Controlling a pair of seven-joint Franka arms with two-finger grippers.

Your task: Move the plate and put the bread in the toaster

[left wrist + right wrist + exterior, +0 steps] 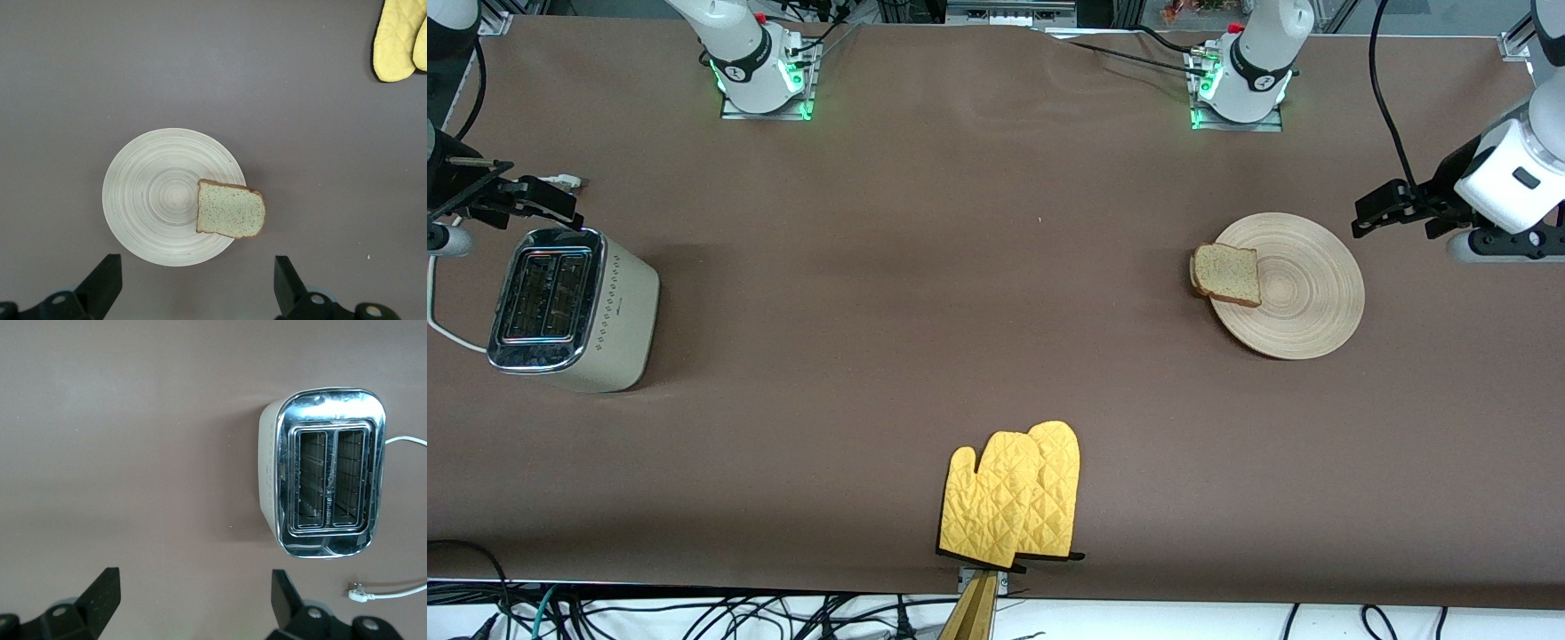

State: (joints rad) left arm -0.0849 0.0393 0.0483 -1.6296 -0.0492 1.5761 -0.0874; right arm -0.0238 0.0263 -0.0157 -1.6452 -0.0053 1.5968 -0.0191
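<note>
The tan wooden plate (1303, 293) lies toward the left arm's end of the table. The bread (1225, 275) lies flat on its rim, overhanging the edge that faces the right arm's end. Both show in the left wrist view: plate (153, 200), bread (231, 209). My left gripper (1400, 212) hangs open and empty over the table beside the plate; its fingers (100, 285) stand wide apart. The cream toaster (569, 307) stands at the right arm's end, slots up and empty (330, 480). My right gripper (538, 197) is open and empty over the table beside the toaster.
A pair of yellow oven mitts (1014, 498) lies at the table's edge nearest the front camera, mid-table, and shows in the left wrist view (400, 40). The toaster's white cord (403, 441) and loose plug (358, 591) lie beside it.
</note>
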